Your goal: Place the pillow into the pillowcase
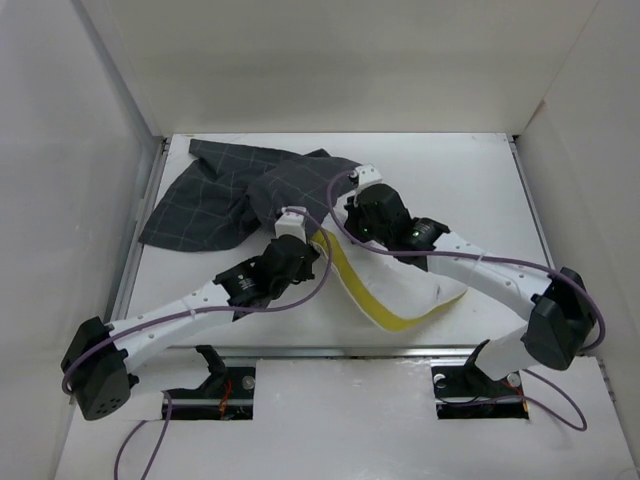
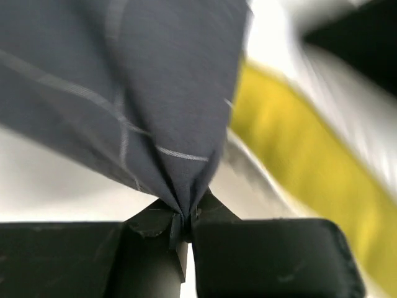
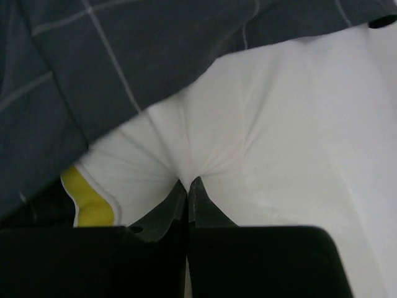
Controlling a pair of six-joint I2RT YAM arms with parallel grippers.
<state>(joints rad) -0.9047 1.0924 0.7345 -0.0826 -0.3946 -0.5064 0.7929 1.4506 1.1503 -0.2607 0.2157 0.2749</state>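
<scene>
**Top external view.** The pillowcase (image 1: 215, 195), charcoal with a thin light windowpane grid, lies crumpled at the upper left of the tabletop (image 1: 480, 180). Its right-hand part lies over the far end of the pillow (image 1: 405, 290). The pillow is white with a yellow edge band (image 1: 350, 275) and extends from the frame centre toward the lower right. The left end effector (image 1: 297, 228) is at the frame centre, at the near edge of the pillowcase. The right end effector (image 1: 352, 208) is just beside it to the right, where cloth and pillow meet. How the fingers stand cannot be told from this view.

**Left wrist view.** The left end effector (image 2: 183, 220) is closed tight on a gathered fold of the pillowcase (image 2: 142, 81). The fabric fans upward from the pinch and fills the upper left of the frame. The yellow edge band (image 2: 291, 149), blurred, runs diagonally down the right side.

**Right wrist view.** The right end effector (image 3: 188, 186), its fingers almost meeting, pinches a pucker of the white pillow (image 3: 279, 143), with creases radiating from the grip. The pillowcase (image 3: 93, 68) drapes across the top and left of the frame, overlapping the pillow. A short piece of the yellow edge band (image 3: 93, 202) shows at lower left.
</scene>
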